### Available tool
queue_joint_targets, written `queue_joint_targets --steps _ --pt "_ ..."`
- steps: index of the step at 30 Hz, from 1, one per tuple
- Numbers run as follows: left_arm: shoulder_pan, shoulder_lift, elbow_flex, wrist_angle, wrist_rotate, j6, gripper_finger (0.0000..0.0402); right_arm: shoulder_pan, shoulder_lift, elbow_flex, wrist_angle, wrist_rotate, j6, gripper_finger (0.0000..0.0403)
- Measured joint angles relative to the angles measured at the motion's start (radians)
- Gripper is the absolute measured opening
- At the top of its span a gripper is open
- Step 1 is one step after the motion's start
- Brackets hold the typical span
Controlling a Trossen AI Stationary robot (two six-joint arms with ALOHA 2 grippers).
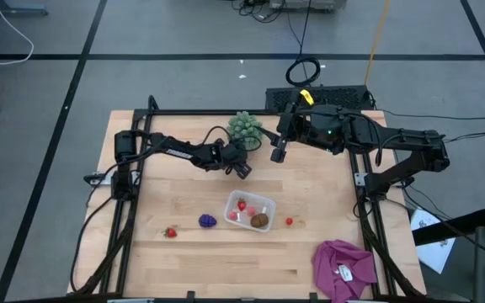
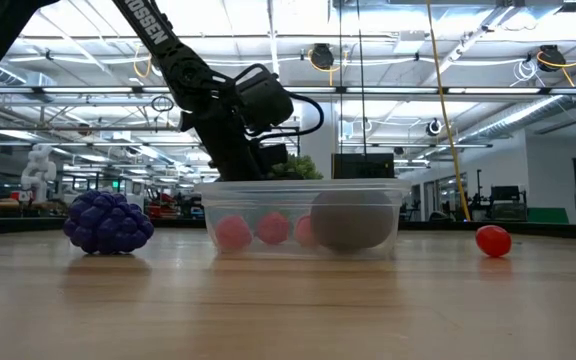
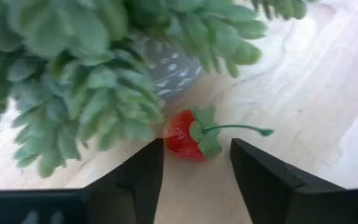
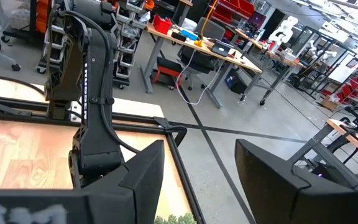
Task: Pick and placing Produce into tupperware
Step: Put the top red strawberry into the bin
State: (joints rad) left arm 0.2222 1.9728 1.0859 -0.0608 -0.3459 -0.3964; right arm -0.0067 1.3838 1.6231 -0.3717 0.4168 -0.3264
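Observation:
The clear tupperware [image 1: 267, 204] [image 2: 303, 193] stands on the table and holds red strawberries [image 1: 242, 204] and the brown kiwi [image 1: 260, 220]. The purple grape cluster [image 1: 207, 220] [image 2: 108, 222] lies to its left. A loose strawberry lies on the table at the near left [image 1: 170, 232] and a small round red fruit to the tupperware's right [image 1: 289, 221] [image 2: 493, 240]. My left gripper [image 1: 242, 167] [image 3: 197, 143] is open and low beside the green spiky plant [image 1: 245, 128]. Another strawberry [image 3: 185, 135] lies on the wood just ahead of its fingertips. My right gripper [image 1: 278, 152] [image 4: 199, 144] is open, to the plant's right.
The green plant [image 3: 73, 74] crowds the strawberry from one side, in a speckled pot [image 3: 166, 65]. A magenta cloth [image 1: 343, 268] lies at the near right corner. Bare wood runs along the table's near edge [image 1: 242, 269]. The arms' frame rails border both sides.

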Motion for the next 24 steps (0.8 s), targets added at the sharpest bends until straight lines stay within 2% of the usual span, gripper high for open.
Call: queue_joint_targets --steps 5,10,15,24 --pt "0.000 0.000 0.000 0.004 0.005 0.001 0.0143 0.000 0.000 0.000 0.000 0.000 0.000 0.0189" --pt "0.000 0.000 0.000 0.004 0.013 -0.002 0.0118 0.000 0.000 0.000 0.000 0.000 0.000 0.0189" --pt "-0.013 0.000 0.000 -0.004 0.061 -0.004 0.0115 0.000 0.000 0.000 0.000 0.000 0.000 0.0189" --pt "-0.085 -0.002 0.000 -0.020 0.063 -0.012 0.0120 0.000 0.000 0.000 0.000 0.000 0.000 0.0189"
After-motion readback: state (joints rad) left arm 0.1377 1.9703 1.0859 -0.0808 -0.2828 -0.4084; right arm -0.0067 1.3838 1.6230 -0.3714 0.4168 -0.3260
